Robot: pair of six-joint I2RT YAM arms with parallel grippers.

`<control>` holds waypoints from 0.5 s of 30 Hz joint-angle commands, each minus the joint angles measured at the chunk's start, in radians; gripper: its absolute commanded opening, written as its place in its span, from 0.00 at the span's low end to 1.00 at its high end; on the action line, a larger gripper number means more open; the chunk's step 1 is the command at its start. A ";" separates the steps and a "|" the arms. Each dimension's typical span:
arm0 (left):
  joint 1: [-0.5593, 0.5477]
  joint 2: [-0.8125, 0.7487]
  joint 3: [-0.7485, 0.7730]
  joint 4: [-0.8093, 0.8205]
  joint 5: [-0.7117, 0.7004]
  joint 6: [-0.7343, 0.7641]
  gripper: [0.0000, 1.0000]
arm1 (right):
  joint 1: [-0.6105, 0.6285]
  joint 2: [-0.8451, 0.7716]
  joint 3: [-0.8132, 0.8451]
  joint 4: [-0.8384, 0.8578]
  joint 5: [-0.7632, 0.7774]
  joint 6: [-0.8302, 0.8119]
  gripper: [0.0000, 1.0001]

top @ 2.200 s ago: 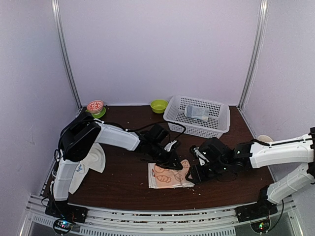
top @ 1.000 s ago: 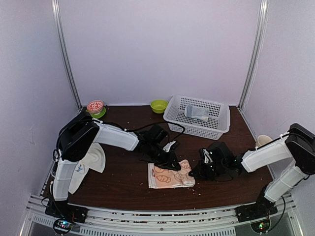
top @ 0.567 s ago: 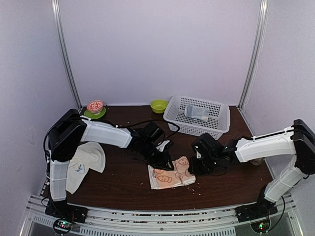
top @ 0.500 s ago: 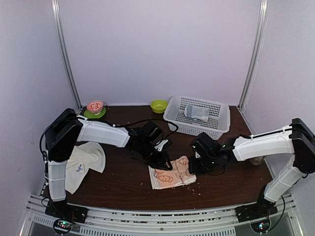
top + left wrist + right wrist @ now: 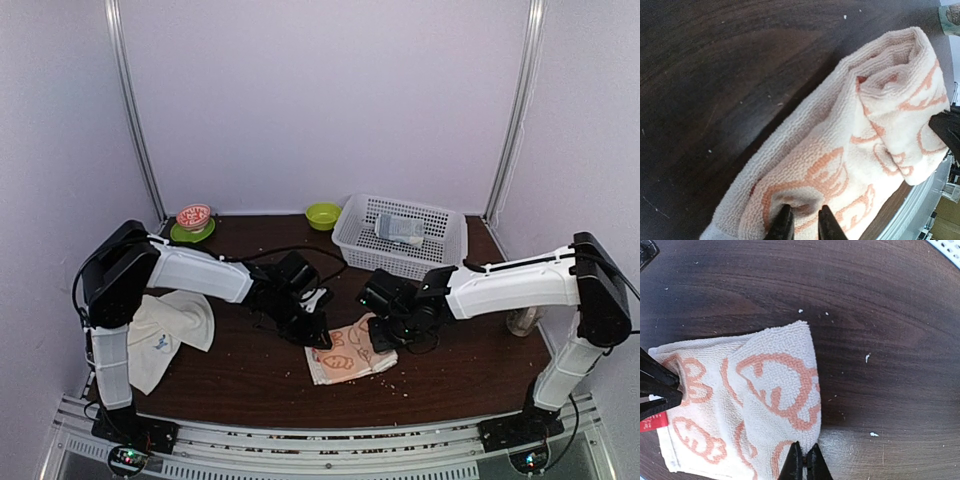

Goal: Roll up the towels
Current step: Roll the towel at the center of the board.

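The cream towel with orange-pink faces [image 5: 348,352] lies partly folded on the dark table, its right end lapped over the rest. My left gripper [image 5: 318,338] stands at its far left corner. In the left wrist view the left gripper [image 5: 804,216] is shut on a small pinch of the patterned towel [image 5: 865,145]. My right gripper [image 5: 384,338] is at the towel's right end. In the right wrist view the right gripper [image 5: 804,459] is shut on the edge of the folded-over flap [image 5: 772,390]. The plain cream-white towel [image 5: 165,328] with a blue mark lies crumpled at the left.
A white basket [image 5: 345,236] at the back holds a grey-blue rolled towel [image 5: 400,229]. A green bowl [image 5: 322,214] and a green plate with a red-and-white bowl [image 5: 194,218] stand along the back edge. A beige cup [image 5: 519,321] stands at the right. Crumbs dot the table.
The left gripper has shifted left and the right one away from me. The right gripper came from beside the towel onto its right end, which now lies folded over. The towel sits slightly turned.
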 commanded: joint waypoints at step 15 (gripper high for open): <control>0.005 0.008 -0.081 0.065 -0.004 0.003 0.18 | 0.081 0.089 0.138 -0.027 -0.001 -0.019 0.00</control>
